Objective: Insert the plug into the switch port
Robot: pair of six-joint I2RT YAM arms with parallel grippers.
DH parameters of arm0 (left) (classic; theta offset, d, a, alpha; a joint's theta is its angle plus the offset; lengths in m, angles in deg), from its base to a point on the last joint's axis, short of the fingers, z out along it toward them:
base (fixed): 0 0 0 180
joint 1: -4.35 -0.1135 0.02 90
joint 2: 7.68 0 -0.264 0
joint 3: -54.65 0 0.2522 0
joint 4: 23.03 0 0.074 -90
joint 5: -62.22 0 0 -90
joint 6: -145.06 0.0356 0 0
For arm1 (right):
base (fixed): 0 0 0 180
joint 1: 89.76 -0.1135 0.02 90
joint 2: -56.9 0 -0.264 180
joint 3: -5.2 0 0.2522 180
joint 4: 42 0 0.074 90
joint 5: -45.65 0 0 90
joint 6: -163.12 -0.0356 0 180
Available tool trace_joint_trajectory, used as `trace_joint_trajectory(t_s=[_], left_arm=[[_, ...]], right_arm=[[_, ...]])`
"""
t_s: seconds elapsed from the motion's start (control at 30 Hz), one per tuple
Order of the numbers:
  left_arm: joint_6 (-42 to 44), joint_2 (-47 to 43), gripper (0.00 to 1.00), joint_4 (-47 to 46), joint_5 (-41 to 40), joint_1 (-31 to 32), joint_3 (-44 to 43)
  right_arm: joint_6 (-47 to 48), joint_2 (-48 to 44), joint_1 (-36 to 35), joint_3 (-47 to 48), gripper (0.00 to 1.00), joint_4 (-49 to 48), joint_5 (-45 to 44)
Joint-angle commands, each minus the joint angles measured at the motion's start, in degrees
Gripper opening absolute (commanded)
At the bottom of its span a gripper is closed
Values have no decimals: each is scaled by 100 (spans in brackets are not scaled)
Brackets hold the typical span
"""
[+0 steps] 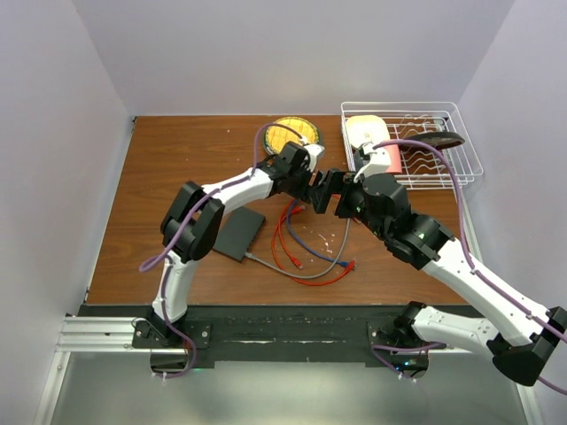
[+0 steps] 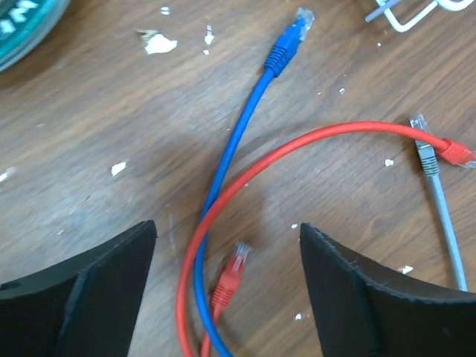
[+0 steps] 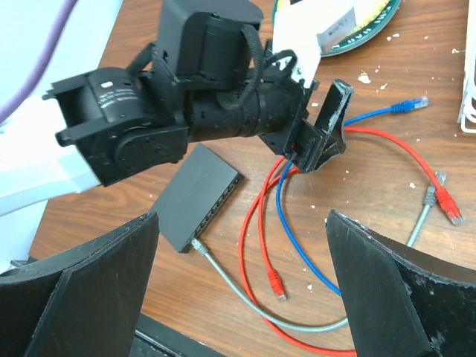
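Left gripper point(image 2: 227, 297) hangs low over the cable tangle mid-table, jaws wide apart, nothing gripped. In the left wrist view, the red cable point(image 2: 312, 141) and blue cable point(image 2: 230, 160) run through the gap between its fingers point(image 2: 82, 290). A red plug point(image 2: 230, 271) lies flat on the wood there too, untouched. Blue plug point(image 2: 290, 37) lies further out, clear tip pointing away. Grey plug point(image 2: 424, 152) lies loose to the right, just beside the red cable's other end.

Right gripper point(image 3: 242, 290) is fully spread, empty, and faces the left gripper at close range.

Switch point(image 1: 239, 233) sits flat on the table point(image 1: 159, 168), beside the left arm's elbow and left of the cables, well apart from both grippers. The right wrist view shows its socket edge toward the cables. One end of the grey cable point(image 3: 245, 297) meets that edge; cannot tell if it is seated.

Yellow dish point(image 1: 292, 133) sits at the back. Wire rack point(image 1: 461, 133) sits back right.
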Motion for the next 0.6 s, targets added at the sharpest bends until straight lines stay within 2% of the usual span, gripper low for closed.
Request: trace_joint_trajectory(t_s=[0.0, 0.1, 0.2, 0.27, 0.3, 0.37, 0.4, 0.47, 0.57], left_arm=[[224, 197, 77, -370, 227, 46, -277], [206, 268, 66, -414, 227, 46, -259], [241, 286, 46, -431, 227, 46, -198], [303, 286, 38, -431, 192, 54, -180], [329, 277, 28, -440, 175, 46, -154], [338, 207, 21, -449, 113, 46, -119], [330, 163, 12, -484, 78, 46, -84], [338, 14, 3, -484, -53, 37, -57], [329, -241, 0, -396, -317, 19, -75]], right_arm=[[-87, -87, 67, -28, 99, 64, 102], [-61, -69, 76, -36, 99, 55, 110], [-43, -69, 76, -28, 99, 55, 119], [-43, -61, 94, -28, 98, 46, 119], [-34, -61, 103, -28, 98, 46, 128], [-34, -52, 103, -45, 98, 3, 172], [-43, -43, 103, -45, 98, 11, 180], [-34, -26, 111, -63, 98, 3, 189], [-25, 9, 112, -80, 98, -24, 207]])
